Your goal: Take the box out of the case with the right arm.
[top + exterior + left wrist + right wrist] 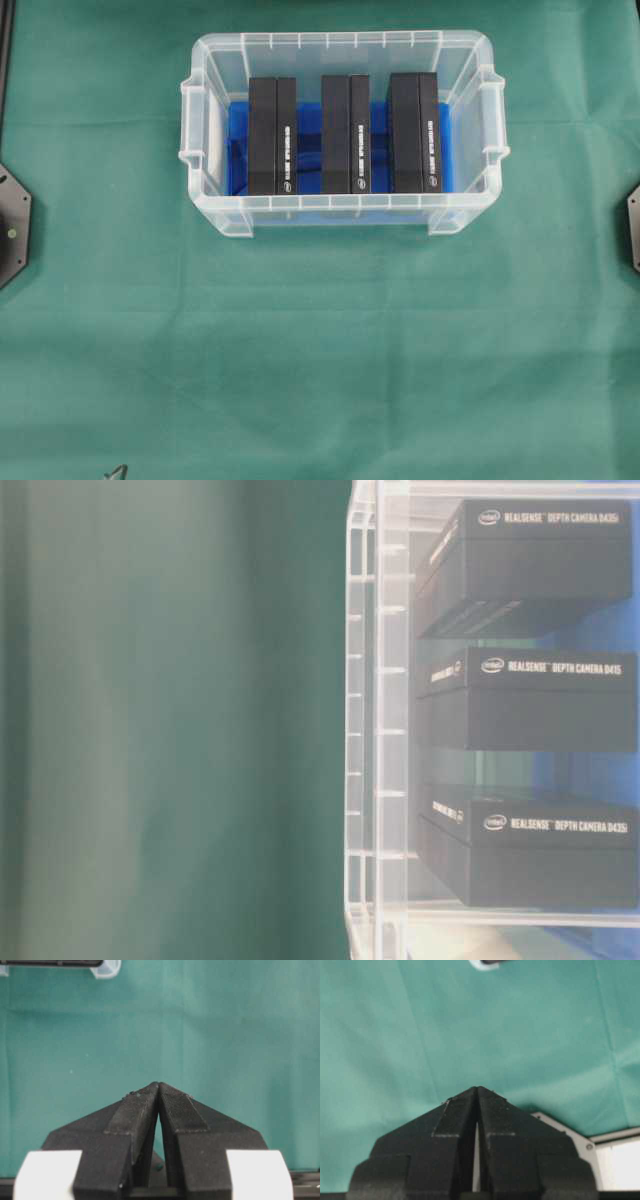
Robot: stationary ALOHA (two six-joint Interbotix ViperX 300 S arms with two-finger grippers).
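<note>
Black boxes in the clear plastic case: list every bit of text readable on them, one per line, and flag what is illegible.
Top black cardboard box, table-level view: "intel REALSENSE DEPTH CAMERA D435i".
Middle black box: "intel REALSENSE DEPTH CAMERA D415".
Bottom black box: "intel REALSENSE DEPTH CAMERA D435i".
Small white print on each box's adjoining face: too blurred to read.
Overhead view, white spine print on the three boxes in the clear plastic case: too small to read.

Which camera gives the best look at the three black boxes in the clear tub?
The overhead view: all three black boxes stand side by side, whole, in the case. The table-level view shows them close through the case wall, printing readable, but cropped. The left wrist view catches only a dark sliver at the top edge; the right wrist view, at most a dark scrap there.
</note>
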